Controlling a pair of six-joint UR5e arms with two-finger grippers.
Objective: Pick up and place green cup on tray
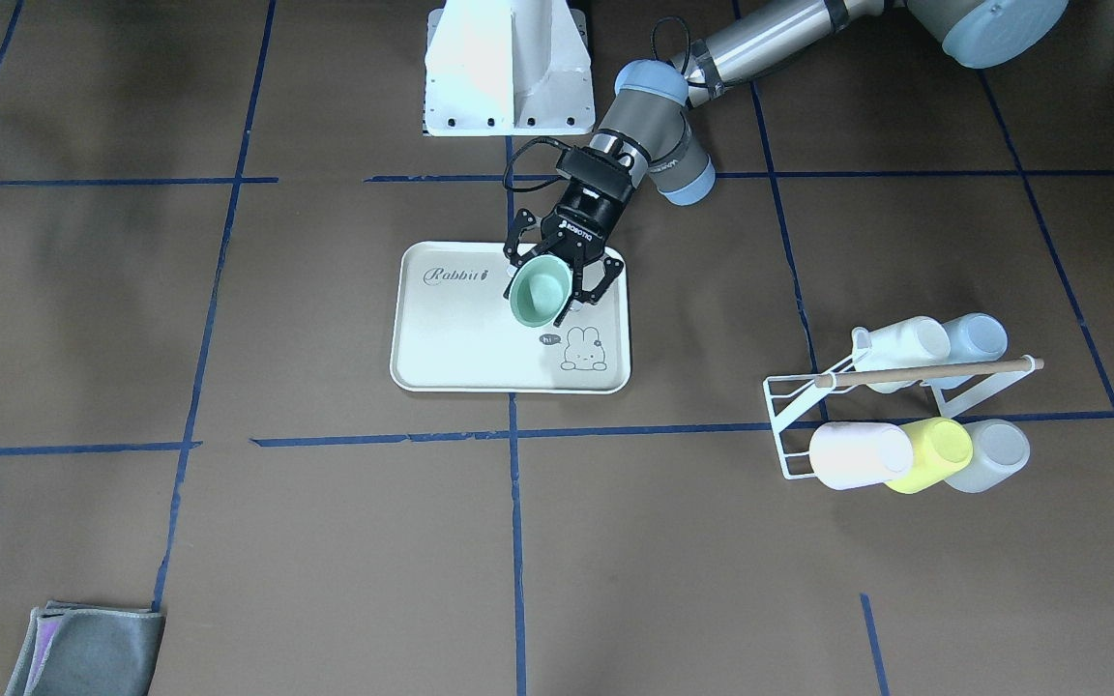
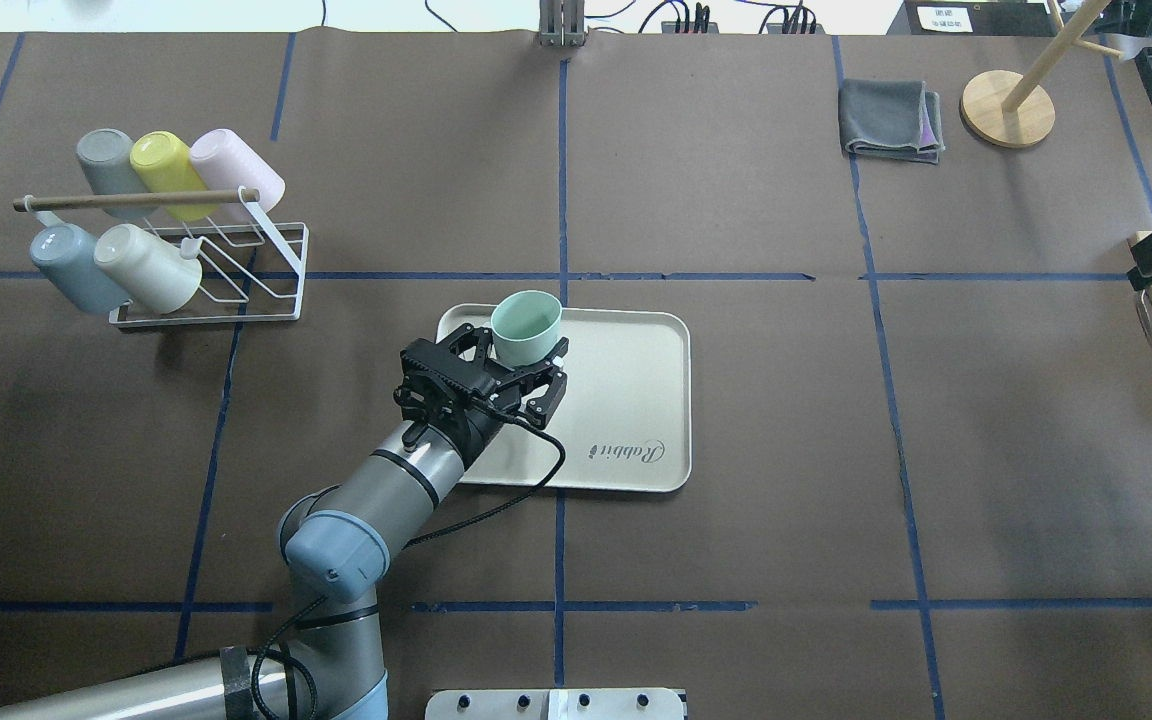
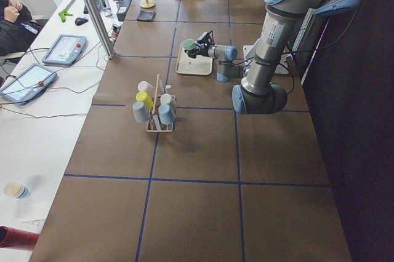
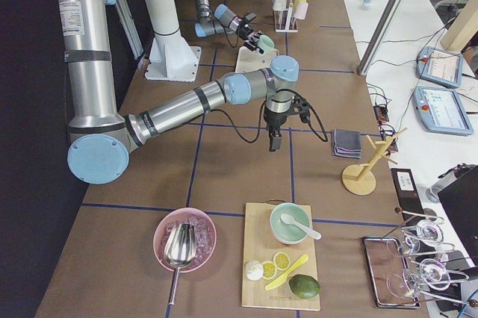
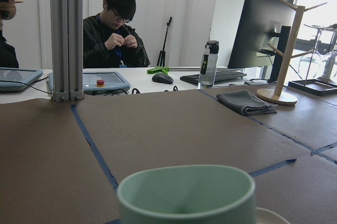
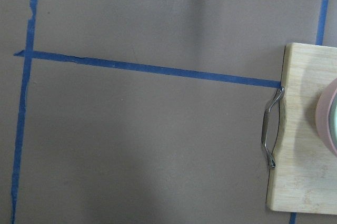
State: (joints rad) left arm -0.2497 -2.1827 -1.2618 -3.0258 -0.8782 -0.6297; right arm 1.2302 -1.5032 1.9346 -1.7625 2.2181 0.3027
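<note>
Left gripper (image 2: 521, 345) pinches the green cup (image 1: 540, 293) from both sides, cup upright, mouth up. It's over the tray (image 1: 460, 338), on its left half, away from the Rabbit script (image 1: 455, 275); it doesn't touch the tray. Right gripper (image 4: 274, 141) points down near the wooden board (image 6: 303, 145); its fingers are wide open.
</note>
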